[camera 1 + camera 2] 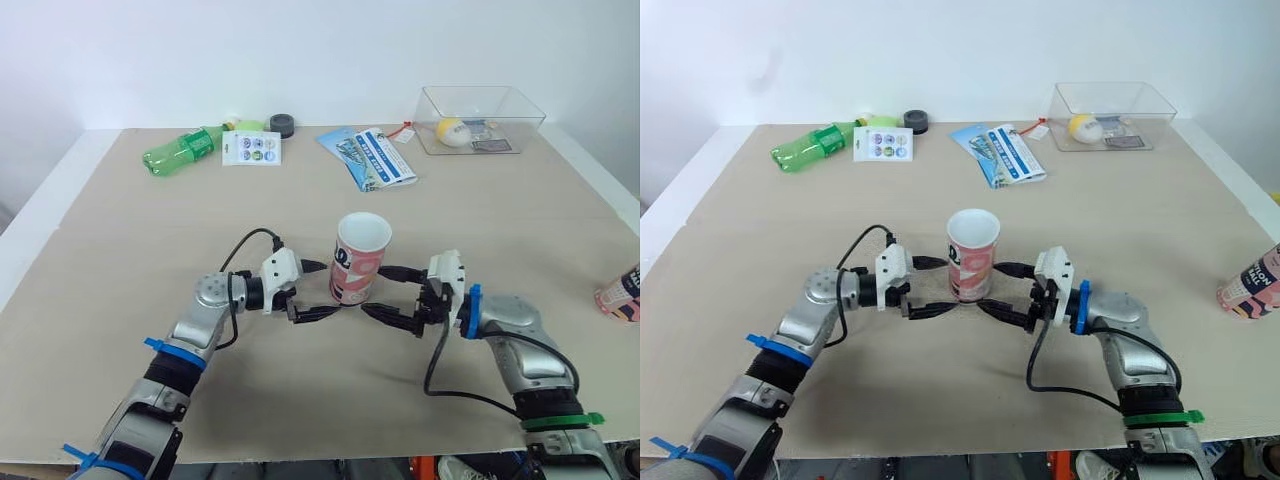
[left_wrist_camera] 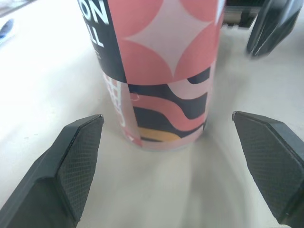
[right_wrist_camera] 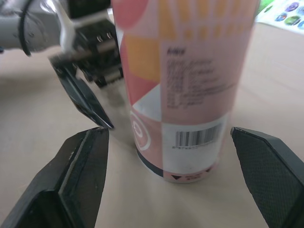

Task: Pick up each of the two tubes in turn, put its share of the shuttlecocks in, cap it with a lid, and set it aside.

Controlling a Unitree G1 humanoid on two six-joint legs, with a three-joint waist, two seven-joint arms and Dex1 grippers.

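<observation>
The open-topped pink tube (image 1: 360, 260) stands upright in the middle of the surface (image 1: 150, 260), the left hand (image 1: 328, 289) at its 9 o'clock and the right hand (image 1: 373, 290) at its 3 o'clock, both with fingers spread apart beside its base, not touching it.

Two pink patterned tubes are on the worktop (image 1: 120, 260): one upright tube (image 1: 360, 258) in the middle and one second tube (image 1: 622, 293), partly cut off at the right edge. Along the far side there is one green bottle (image 1: 182, 150), one sticker card (image 1: 251, 147), one dark round disc (image 1: 282, 125) and one clear box (image 1: 478, 118). The box holds one yellow-and-white ball (image 1: 452, 131). The blue leaflets (image 1: 368, 156) look like two, overlapping. There are two hands, the left hand (image 1: 322, 290) and the right hand (image 1: 382, 291).
</observation>
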